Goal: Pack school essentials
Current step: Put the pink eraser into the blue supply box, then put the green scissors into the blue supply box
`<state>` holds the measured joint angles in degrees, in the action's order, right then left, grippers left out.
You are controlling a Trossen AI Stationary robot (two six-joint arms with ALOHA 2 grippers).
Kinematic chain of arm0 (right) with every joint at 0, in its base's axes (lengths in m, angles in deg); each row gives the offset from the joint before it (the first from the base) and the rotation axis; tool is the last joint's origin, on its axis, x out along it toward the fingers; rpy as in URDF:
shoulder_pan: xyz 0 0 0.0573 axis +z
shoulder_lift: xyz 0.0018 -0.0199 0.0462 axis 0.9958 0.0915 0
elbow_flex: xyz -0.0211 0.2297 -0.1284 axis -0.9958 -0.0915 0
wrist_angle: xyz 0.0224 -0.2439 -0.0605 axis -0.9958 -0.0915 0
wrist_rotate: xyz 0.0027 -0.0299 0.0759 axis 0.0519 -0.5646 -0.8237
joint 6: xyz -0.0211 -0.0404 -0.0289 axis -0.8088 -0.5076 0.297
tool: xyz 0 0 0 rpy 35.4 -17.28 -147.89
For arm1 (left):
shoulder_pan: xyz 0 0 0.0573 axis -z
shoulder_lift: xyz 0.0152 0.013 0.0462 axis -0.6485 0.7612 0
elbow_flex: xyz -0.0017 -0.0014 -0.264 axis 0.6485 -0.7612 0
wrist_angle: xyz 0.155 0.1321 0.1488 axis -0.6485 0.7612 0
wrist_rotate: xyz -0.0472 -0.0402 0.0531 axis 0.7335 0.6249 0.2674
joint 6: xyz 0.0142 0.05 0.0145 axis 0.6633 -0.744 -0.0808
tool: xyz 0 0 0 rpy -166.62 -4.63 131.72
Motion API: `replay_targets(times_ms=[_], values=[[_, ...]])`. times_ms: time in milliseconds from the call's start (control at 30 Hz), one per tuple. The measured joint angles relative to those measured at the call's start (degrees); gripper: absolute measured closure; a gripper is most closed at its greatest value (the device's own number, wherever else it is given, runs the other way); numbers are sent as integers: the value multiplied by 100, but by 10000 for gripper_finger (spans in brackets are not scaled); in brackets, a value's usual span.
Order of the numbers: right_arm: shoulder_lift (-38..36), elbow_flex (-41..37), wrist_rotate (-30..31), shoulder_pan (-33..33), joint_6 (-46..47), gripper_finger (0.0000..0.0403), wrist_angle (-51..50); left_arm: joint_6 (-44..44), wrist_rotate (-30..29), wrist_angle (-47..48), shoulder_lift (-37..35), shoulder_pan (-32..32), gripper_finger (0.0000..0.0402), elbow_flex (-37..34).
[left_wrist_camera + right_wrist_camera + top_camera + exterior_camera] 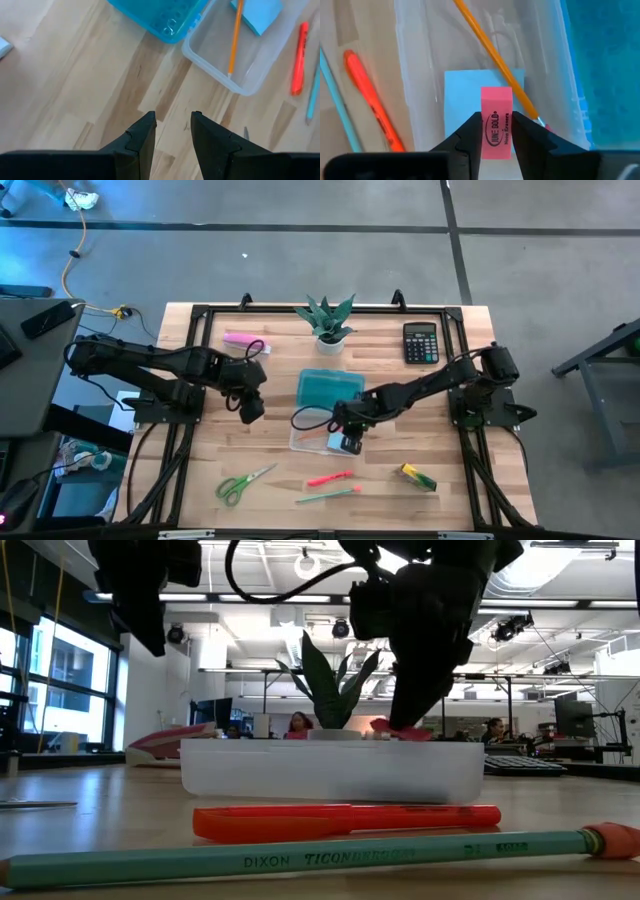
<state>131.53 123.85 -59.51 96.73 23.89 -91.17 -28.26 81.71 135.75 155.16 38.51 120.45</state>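
My right gripper is shut on a pink eraser over the clear plastic box. In the box lie the light-blue note pad and the orange pencil. In the low view the right gripper reaches down to the box's rim. My left gripper is open above bare table, left of the box, and shows in the high view. On the table lie the green-handled scissors, the pink-red pen, the green pencil and the yellow-green block. My right gripper pinches the pink eraser between its two fingers, on the narrow sides beside the printed face. The fingers come from above, slanting down into the box. The eraser's free end sticks out past the fingertips over the note pad; whether it touches the pad I cannot tell.
A teal lid lies against the box's far side. Near the table's far edge are a potted plant, a black calculator and a pale-pink bar. Bare wood shows at the near left and the near right.
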Motion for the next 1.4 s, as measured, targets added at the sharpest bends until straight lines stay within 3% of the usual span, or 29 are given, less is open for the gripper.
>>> replay_targets(times_ms=[300, 500, 667, 800, 1000, 1400], values=[[-2, 0, -87, -168, 578, 236, -10, -194, 456, 10, 17, -30, 268, 0], [-182, 0, -108, -289, 961, 226, 115, -149, 453, 35, 17, -30, 207, 0], [-608, 0, 340, -379, 1142, 226, 130, 329, 475, 123, 17, 42, 169, 0], [-1035, 0, 698, -468, 1452, 226, 84, 822, 460, 168, 17, 446, 166, 0], [-1519, 0, 721, -506, 1741, 226, 54, 1474, 132, 188, 15, 1237, 179, 0], [-1702, 0, 715, -502, 1735, 226, 50, 3521, 135, 227, 68, 2848, 197, -406]])
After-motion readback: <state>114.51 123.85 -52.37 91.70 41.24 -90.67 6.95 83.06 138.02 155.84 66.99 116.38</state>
